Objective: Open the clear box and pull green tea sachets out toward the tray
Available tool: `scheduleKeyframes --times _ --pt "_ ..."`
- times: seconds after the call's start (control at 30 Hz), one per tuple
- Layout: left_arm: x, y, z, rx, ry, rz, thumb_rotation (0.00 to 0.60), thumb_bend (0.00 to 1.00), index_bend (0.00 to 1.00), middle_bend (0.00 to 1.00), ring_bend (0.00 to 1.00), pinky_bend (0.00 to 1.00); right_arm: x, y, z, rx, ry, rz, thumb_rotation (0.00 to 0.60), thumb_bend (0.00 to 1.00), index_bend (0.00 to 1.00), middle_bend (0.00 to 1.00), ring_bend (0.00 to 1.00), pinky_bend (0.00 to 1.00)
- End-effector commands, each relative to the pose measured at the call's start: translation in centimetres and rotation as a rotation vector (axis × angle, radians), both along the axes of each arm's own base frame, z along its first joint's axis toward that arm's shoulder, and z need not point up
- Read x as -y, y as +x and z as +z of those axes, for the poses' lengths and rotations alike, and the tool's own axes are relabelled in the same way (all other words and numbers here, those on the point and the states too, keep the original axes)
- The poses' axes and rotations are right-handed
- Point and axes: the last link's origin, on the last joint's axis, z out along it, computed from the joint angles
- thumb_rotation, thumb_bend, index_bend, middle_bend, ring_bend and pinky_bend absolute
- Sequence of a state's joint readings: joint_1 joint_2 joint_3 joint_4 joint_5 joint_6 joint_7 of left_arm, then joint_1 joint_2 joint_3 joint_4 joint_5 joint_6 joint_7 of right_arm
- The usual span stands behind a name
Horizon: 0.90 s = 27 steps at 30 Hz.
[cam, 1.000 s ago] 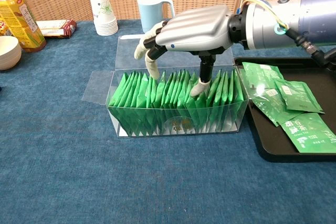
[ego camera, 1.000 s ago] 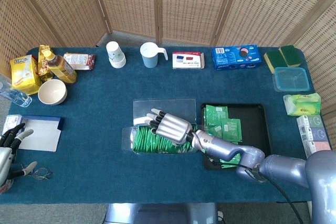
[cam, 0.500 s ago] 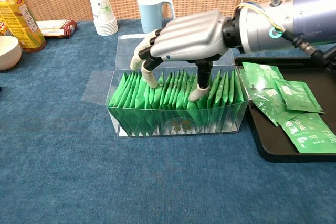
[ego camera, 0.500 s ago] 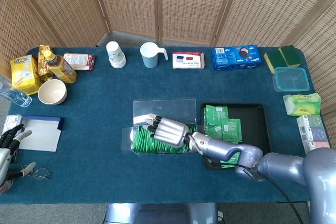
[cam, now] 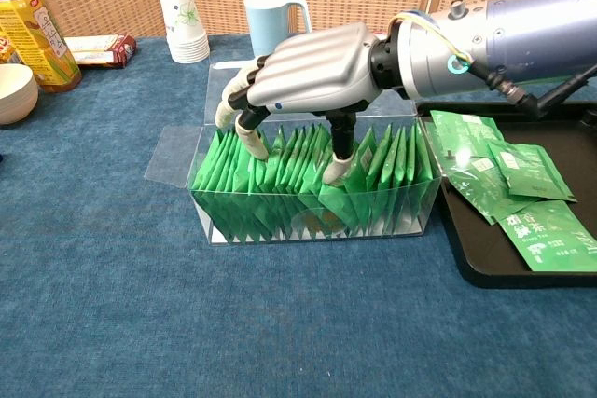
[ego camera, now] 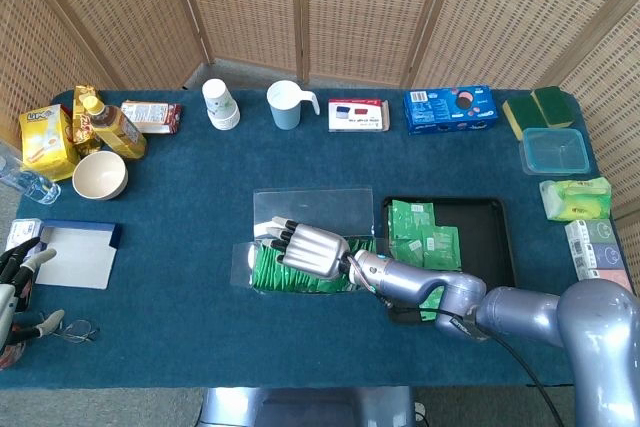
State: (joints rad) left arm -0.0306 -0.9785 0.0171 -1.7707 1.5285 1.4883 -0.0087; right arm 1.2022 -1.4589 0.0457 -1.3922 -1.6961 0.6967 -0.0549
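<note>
The clear box [cam: 312,223] stands open mid-table, packed with upright green tea sachets [cam: 280,195]; its lid [ego camera: 312,205] lies folded back behind it. My right hand [cam: 308,67] hovers over the box's left half, palm down. Its fingertips [cam: 250,142] and thumb dip among the sachet tops, spread apart, with no sachet plainly pinched. The black tray [cam: 485,263] sits just right of the box and carries several loose sachets [cam: 504,174]. In the head view the right hand [ego camera: 305,247] covers part of the box [ego camera: 262,275]. My left hand [ego camera: 14,282] hovers at the table's near left edge, fingers apart, empty.
Along the back stand paper cups [ego camera: 220,104], a blue mug [ego camera: 286,104], a blue box [ego camera: 450,109] and sponges [ego camera: 540,107]. A bowl [ego camera: 99,175], a bottle [ego camera: 113,125] and yellow packs sit far left. A white board [ego camera: 75,252] lies near the left hand.
My right hand has slid left along the box and dropped lower, its fingers pushing deeper between the sachets, which now lean. The left hand has hardly moved.
</note>
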Motion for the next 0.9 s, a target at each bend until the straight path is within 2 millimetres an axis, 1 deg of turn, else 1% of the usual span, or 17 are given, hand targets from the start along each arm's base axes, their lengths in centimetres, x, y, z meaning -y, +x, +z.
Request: scheduleKeyframes --times 0.03,0.2,0.4,0.5,0.67,0.9 --pt "0.0 0.0 0.0 0.001 0.001 -0.001 0.599 0.16 0.18 0.08 0.1 0.33 0.0 0.0 -0.2 -0.005 -0.004 0.012 0.6 0.0 0.31 0.14 0.06 0.04" --pt "0.0 0.0 0.1 0.001 0.005 -0.004 0.599 0.16 0.18 0.08 0.1 0.33 0.2 -0.4 -0.5 -0.037 -0.028 0.044 0.6 0.0 0.29 0.15 0.06 0.04" --pt "0.1 0.1 0.2 0.003 0.009 -0.008 0.599 0.16 0.18 0.08 0.1 0.33 0.2 -0.6 -0.4 -0.046 -0.034 0.043 0.6 0.0 0.28 0.15 0.06 0.04" --pt "0.1 0.2 0.1 0.005 0.01 -0.014 0.599 0.16 0.18 0.08 0.09 0.33 0.2 -0.8 -0.3 -0.049 -0.038 0.047 0.6 0.0 0.32 0.15 0.07 0.04" --pt "0.0 0.3 0.1 0.005 0.01 -0.021 0.599 0.16 0.18 0.08 0.09 0.33 0.0 -1.0 -0.1 -0.047 -0.035 0.047 0.6 0.0 0.44 0.17 0.08 0.04" --pt "0.0 0.5 0.2 0.004 0.014 -0.026 0.599 0.16 0.18 0.07 0.09 0.33 -0.3 -1.3 -0.3 -0.047 -0.033 0.048 0.6 0.0 0.5 0.18 0.1 0.04"
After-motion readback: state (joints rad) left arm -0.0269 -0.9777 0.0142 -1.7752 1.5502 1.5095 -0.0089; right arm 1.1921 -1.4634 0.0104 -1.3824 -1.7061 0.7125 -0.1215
